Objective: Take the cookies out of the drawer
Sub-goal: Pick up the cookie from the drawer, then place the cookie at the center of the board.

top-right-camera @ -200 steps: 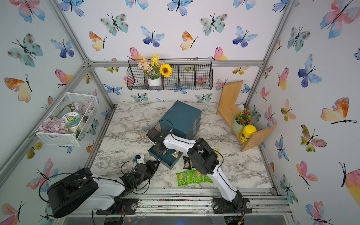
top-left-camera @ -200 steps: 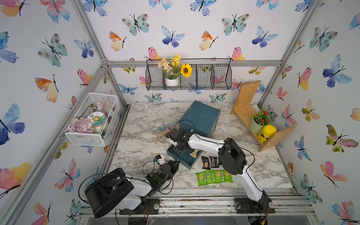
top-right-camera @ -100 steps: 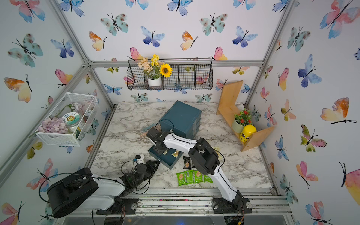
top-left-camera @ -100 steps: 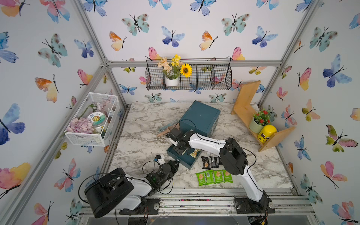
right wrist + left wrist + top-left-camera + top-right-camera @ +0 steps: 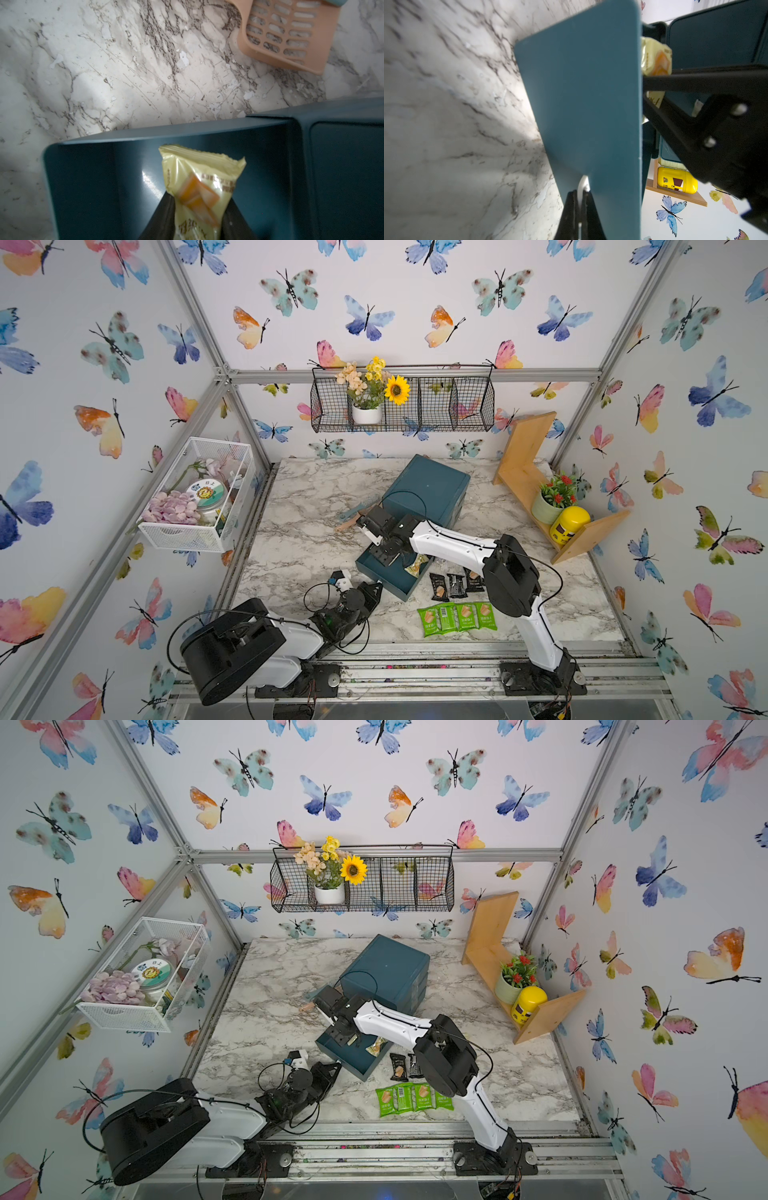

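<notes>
The teal drawer (image 5: 371,569) stands pulled out of its cabinet (image 5: 428,489). My left gripper (image 5: 580,194) is shut on the white handle tab (image 5: 584,184) at the drawer front, also seen in both top views (image 5: 374,588) (image 5: 333,1068). My right gripper (image 5: 197,218) reaches down into the drawer and is shut on a pale yellow cookie packet (image 5: 199,178). That packet also shows in the left wrist view (image 5: 656,58) and in both top views (image 5: 415,565) (image 5: 376,1046). On the table, right of the drawer, lie three black cookies (image 5: 456,585) and, nearer the front, a row of several green ones (image 5: 457,617).
A peach slotted scoop (image 5: 291,35) and a teal brush (image 5: 358,508) lie left of the cabinet. A wooden shelf (image 5: 519,477) at the right holds a potted plant and a yellow jar (image 5: 569,524). A white wire basket (image 5: 195,531) hangs on the left wall.
The right arm's elbow has shifted slightly. The left arm, the drawer and the packets on the table have not moved.
</notes>
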`<state>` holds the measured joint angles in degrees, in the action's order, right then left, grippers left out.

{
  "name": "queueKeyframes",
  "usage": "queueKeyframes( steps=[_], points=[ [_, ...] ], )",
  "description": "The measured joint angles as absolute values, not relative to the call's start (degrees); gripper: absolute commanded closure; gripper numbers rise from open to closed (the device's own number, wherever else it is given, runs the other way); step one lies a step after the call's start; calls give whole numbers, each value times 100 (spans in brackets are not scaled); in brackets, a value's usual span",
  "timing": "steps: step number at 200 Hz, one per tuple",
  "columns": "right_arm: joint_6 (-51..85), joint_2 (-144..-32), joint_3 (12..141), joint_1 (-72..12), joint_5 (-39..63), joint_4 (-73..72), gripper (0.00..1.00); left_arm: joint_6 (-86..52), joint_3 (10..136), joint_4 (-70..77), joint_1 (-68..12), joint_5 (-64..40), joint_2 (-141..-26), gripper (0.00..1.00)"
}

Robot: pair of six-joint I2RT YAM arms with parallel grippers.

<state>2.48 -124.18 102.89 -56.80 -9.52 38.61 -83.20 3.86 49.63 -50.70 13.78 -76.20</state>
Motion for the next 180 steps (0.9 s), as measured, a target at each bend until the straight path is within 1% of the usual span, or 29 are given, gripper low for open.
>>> queueKeyframes(
  steps=[35, 70, 124, 180],
  points=[
    [373, -12033, 9970, -5719, -906, 3905, 68, -8320, 386, 4934, -5070, 1378, -7592, 100],
    [561, -11378, 9470, -5819, -888, 3968, 68, -8320, 386, 4923, -5070, 1378, -7583, 100],
    [1057, -10182, 8296, -5892, -862, 4051, 68, -8320, 386, 4897, -5070, 1378, -7564, 100],
    [1664, -9004, 6987, -5878, -895, 4073, 65, -8320, 388, 4895, -5070, 1378, -7564, 100]
  ],
)
